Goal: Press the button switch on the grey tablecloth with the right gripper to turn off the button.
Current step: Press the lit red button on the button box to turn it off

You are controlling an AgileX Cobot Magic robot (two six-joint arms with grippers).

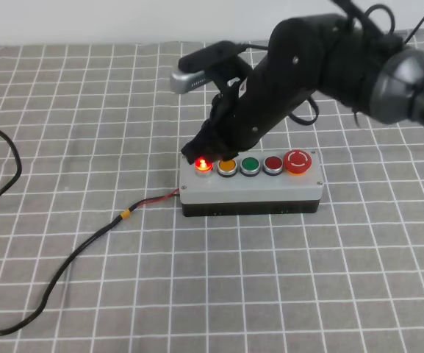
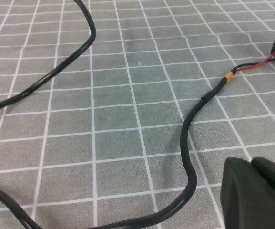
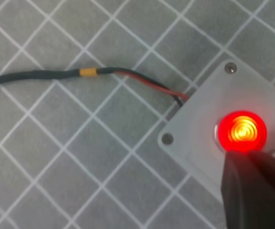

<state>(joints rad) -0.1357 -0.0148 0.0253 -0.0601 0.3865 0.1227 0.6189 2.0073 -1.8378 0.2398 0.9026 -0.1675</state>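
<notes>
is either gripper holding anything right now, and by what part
Nothing is held. The right gripper only has its tip at the lit red button; the left gripper is over bare cloth.

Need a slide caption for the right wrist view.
Right gripper poised at the lit red button on the button switch.

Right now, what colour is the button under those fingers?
Glowing bright red button, lit; clearest in the right wrist view.

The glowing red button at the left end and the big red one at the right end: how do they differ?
The glowing button is lit bright red-orange; the big red button is unlit. The glowing button is smaller, with a silver collar; the big one is wider and carries white markings. The right gripper sits at the glowing one, away from the big one. Both are round and red, on the same button switch.
</notes>
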